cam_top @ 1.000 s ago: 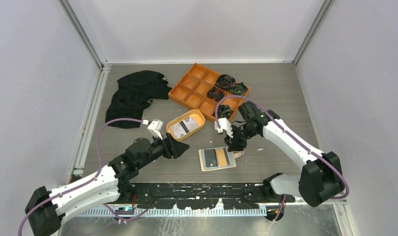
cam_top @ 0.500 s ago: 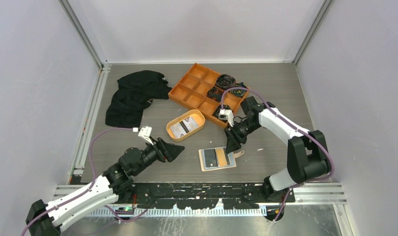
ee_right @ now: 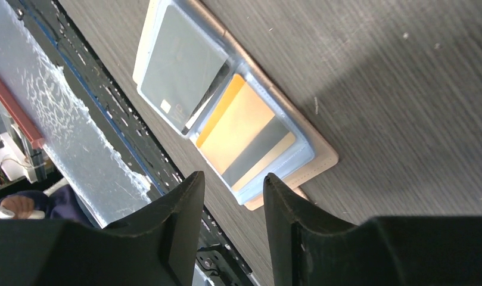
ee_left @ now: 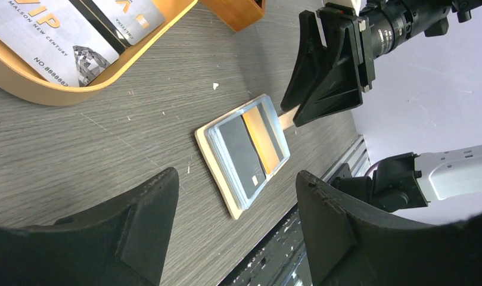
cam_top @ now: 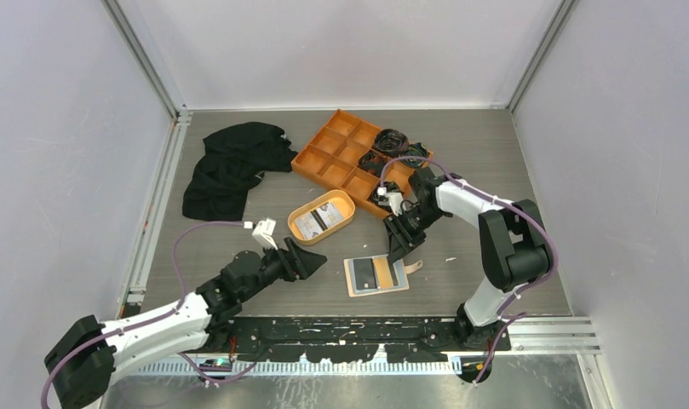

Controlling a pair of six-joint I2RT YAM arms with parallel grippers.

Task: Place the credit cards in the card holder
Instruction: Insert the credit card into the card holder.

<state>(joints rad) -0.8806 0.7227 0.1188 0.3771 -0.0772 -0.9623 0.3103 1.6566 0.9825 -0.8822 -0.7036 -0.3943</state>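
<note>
Legibly, card (ee_left: 44, 36) reads "VIP MALSON NEW CENTURY"; left fingers (ee_left: 137, 238), right fingers (ee_right: 170, 238) spread.

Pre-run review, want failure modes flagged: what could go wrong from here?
1. The right gripper is poised, open, at the tab edge of the card holder. Descending could shove the open holder or flip it, since nothing pins it down.
2. The credit cards not yet loaded lie flat and overlapping in the oval dish. The open left gripper may pinch two at once or catch the rim.
</note>
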